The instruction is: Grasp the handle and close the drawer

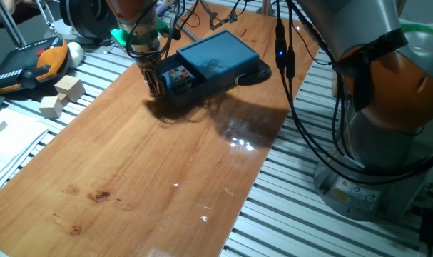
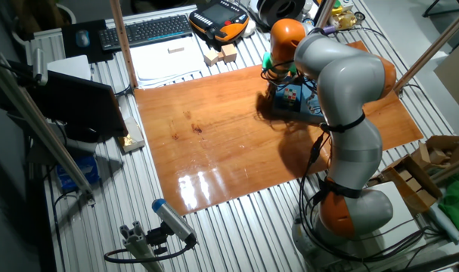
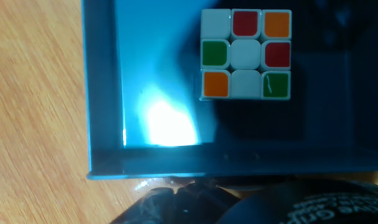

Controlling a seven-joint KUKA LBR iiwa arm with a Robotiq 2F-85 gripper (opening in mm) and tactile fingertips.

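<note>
We cannot make out the handle itself; it should sit on the drawer's front wall, which in the hand view is the dark strip just above the blurred finger bodies. The drawer (image 3: pixel 176 112) stands pulled out of its box (image 1: pixel 220 57), on the side facing the gripper (image 1: pixel 158 89), and holds a puzzle cube (image 3: pixel 245 54) near the middle of its open part. The gripper hangs right at that front wall; whether its fingers are apart or clamped we cannot tell. We judge the tray rigid, light and easy-sliding, the knob small and slick, so a pinch squarely on it suits best.
</note>
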